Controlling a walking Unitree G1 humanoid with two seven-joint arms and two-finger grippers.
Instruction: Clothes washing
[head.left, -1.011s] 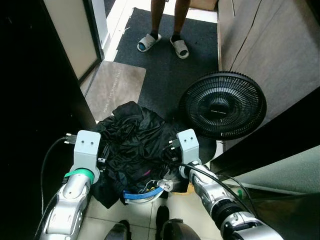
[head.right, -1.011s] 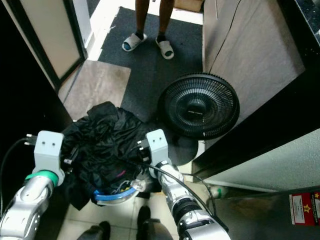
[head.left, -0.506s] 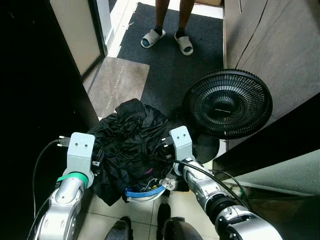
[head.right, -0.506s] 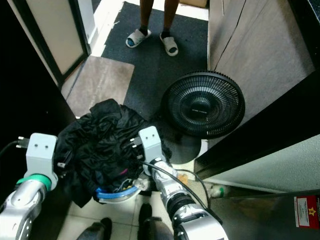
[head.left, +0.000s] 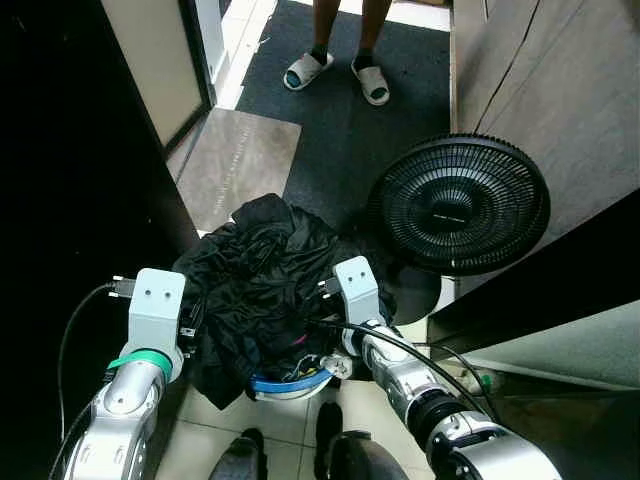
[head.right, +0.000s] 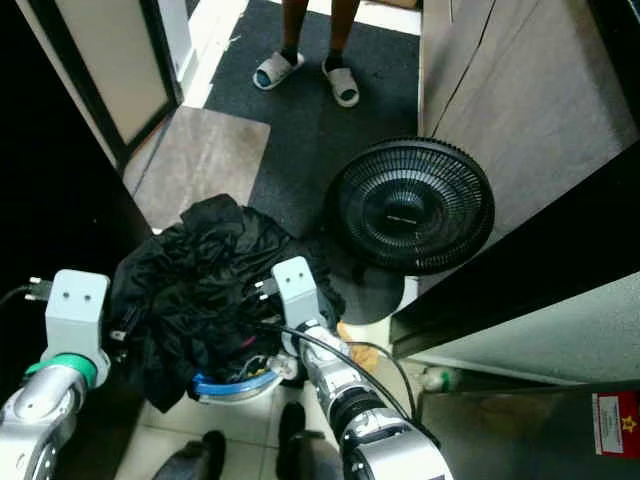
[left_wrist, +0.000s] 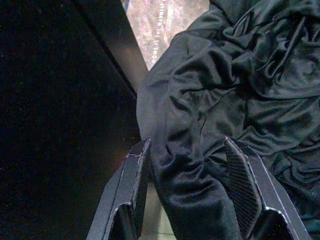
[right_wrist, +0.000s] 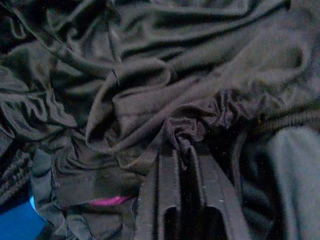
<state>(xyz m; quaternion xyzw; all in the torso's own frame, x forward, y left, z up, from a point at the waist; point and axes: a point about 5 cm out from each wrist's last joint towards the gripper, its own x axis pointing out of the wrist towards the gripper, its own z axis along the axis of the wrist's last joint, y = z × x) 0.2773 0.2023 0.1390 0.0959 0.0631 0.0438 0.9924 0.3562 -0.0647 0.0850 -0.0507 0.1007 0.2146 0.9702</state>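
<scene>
The left gripper (left_wrist: 187, 165) reaches into the left flank of a heap of black clothes (head.left: 262, 285), its two fingers (left_wrist: 131, 187) spread wide with a hanging fold of the cloth between them; whether the pads press the fabric cannot be made out. In the head views the fingers are buried under its grey wrist block, so only the wrist camera shows them. Just left of this gripper stands a dark wall panel (left_wrist: 60, 115), nearly featureless in shadow.

The heap overflows a basket with a blue rim (head.left: 290, 384), of which only a short arc shows below the cloth, between the two grippers.

The right gripper (right_wrist: 182, 165) is pushed into the heap's right side, fingers drawn almost together and pinching a gathered bunch of the black clothes; much of that view is dim and blurred.

Beyond the right gripper lies a black fan (head.left: 458, 205) on the floor, and farther off a person's feet in sandals (head.left: 335, 75), cut off at the frame's top.

Since a second ago the whole scene has shifted slightly, the camera having moved; both grippers remain at the heap's flanks.
</scene>
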